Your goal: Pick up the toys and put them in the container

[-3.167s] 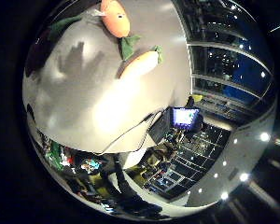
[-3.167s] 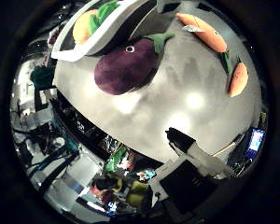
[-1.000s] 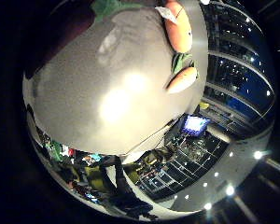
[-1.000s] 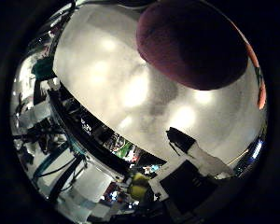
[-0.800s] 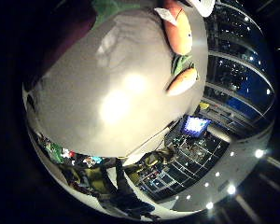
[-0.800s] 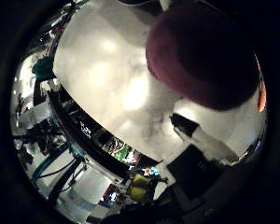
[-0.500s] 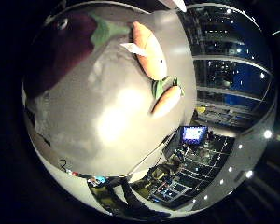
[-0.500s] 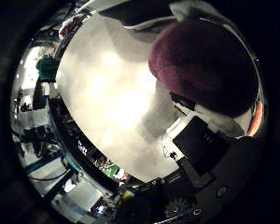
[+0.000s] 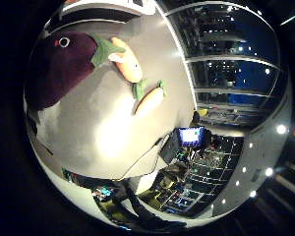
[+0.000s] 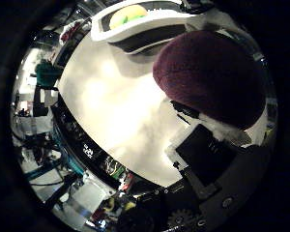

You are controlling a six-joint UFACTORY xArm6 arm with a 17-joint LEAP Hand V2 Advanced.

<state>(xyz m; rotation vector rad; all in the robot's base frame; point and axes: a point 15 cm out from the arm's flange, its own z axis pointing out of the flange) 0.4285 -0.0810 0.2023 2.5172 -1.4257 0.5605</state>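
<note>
A purple plush eggplant (image 10: 212, 77) with a green stem (image 9: 104, 49) fills much of the thumb side view, close to my palm. My hand (image 10: 203, 150) is shut on it: one black and white finger curls against its underside and a white part shows at its far side. Two orange plush carrots (image 9: 129, 65) (image 9: 150, 101) lie on the grey table (image 9: 103, 132) just past the eggplant's stem. The white container (image 10: 135, 25) stands on the table beyond the eggplant, with a yellow and green toy (image 10: 128, 14) inside it.
The table's edge (image 10: 101, 154) runs close by, with shelves and cluttered lab gear below it. A lit monitor (image 9: 189, 135) stands beyond the table's other side.
The fingers have closed round the eggplant, which earlier lay free on the table. The palm has tilted, so the container now shows beside the eggplant.
</note>
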